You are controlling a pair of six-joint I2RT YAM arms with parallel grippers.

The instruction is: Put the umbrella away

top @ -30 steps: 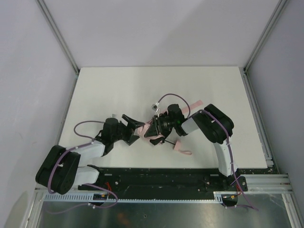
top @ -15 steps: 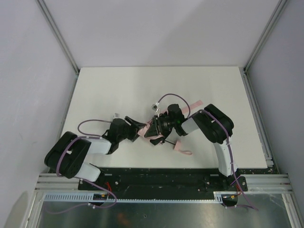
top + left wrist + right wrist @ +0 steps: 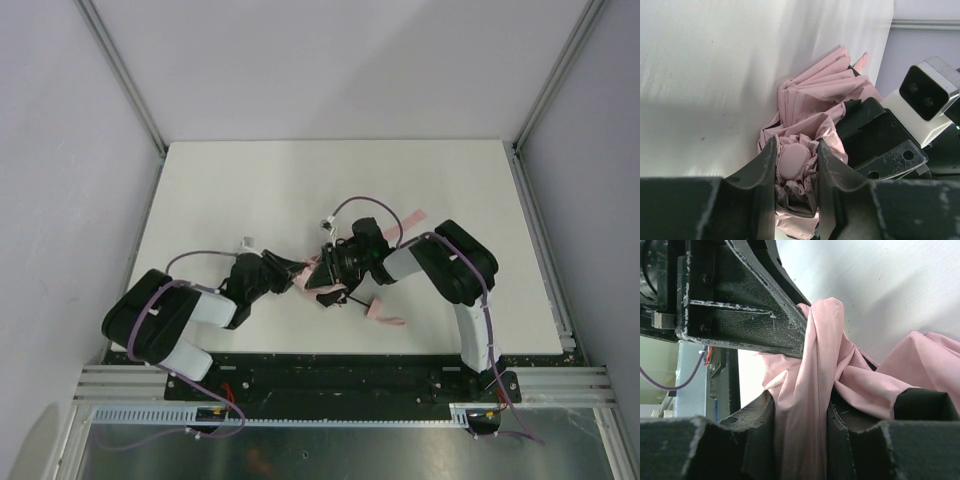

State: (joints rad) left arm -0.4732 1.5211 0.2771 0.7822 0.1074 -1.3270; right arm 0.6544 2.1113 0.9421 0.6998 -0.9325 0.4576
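Left pincer [image 3: 796,167] clamped on the rounded pink end of the umbrella [image 3: 815,100]; right pincer [image 3: 801,410] clamped on a fabric fold. Umbrella lies mid-surface [image 3: 230,190], collapsed, between both arms. Judgement: fabric bunched, unwrapped; stowing not yet done.

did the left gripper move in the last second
Yes: the left gripper shifted slightly and closed on the umbrella.

The top camera looked down on the whole table [image 3: 300,180]; both wrist cameras, very close, faced each other across the umbrella [image 3: 810,105] near its centre.
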